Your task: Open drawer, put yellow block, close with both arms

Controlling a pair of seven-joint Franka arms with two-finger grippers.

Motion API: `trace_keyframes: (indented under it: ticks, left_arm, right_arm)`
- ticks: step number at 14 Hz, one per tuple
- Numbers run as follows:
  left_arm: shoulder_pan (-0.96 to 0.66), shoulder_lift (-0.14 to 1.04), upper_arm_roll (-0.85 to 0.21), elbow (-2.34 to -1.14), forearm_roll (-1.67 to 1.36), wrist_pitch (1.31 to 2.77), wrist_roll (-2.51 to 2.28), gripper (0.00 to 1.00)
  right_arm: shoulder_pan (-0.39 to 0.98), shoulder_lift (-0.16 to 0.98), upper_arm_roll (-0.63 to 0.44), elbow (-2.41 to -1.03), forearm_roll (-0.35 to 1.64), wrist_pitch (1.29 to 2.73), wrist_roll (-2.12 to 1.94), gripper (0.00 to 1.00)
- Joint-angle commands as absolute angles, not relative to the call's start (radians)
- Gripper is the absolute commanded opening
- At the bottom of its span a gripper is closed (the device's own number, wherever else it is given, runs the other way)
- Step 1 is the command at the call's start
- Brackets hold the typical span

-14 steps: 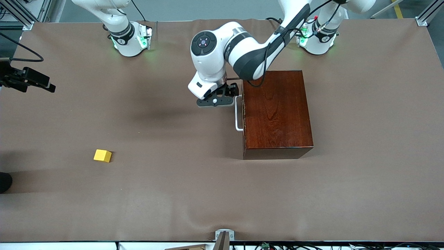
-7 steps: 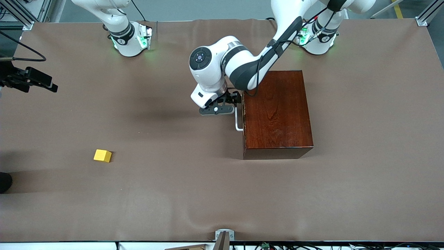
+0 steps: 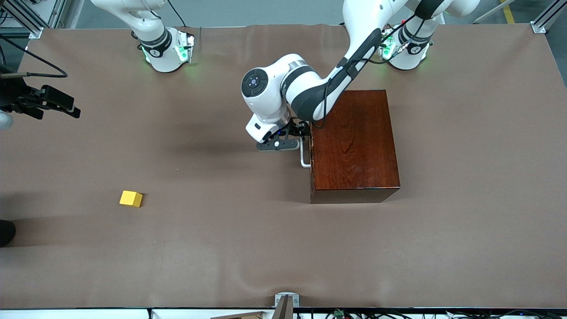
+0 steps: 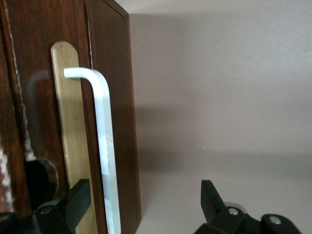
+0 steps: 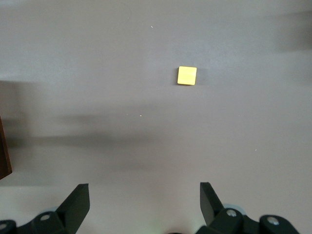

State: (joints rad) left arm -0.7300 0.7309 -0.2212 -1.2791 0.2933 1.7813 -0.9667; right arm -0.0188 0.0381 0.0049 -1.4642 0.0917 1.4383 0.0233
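The dark mahogany box (image 3: 354,141) stands mid-table with the drawer (image 4: 114,97) shut. Its white loop handle (image 3: 304,158) faces the right arm's end of the table. My left gripper (image 3: 301,134) is open at the handle's end farther from the front camera. In the left wrist view the left gripper (image 4: 144,202) has the handle (image 4: 103,141) between its fingers (image 4: 73,199), close to one finger. The yellow block (image 3: 131,198) lies on the table toward the right arm's end. My right gripper (image 3: 57,104) hangs open high over that end; the right wrist view shows the block (image 5: 186,75) beneath the right gripper (image 5: 145,200).
A pale wooden strip backs the handle on the drawer front. The brown cloth-covered table (image 3: 221,248) stretches between block and box. A metal bracket (image 3: 285,301) sits at the table's front edge. A corner of the box (image 5: 4,146) shows in the right wrist view.
My left gripper has moved along the drawer front toward the front camera, closing in on the handle. The right gripper has shifted slightly. Block and box have not moved.
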Motion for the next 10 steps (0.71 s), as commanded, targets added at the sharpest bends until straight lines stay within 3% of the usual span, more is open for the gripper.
trace_keyframes:
  ticks: [1, 10]
  left_arm:
    - [-0.745, 0.761, -0.224, -1.252, 0.337, 1.769, -0.962, 1.0]
    - [-0.755, 0.784, -0.224, -1.25, 0.336, 1.854, -0.973, 1.0]
  right_arm:
    - [-0.018, 0.037, 0.002, -1.463, 0.084, 1.475, 0.028, 1.0]
    - [-0.017, 0.158, 0.002, -1.465, 0.078, 1.503, 0.017, 1.0]
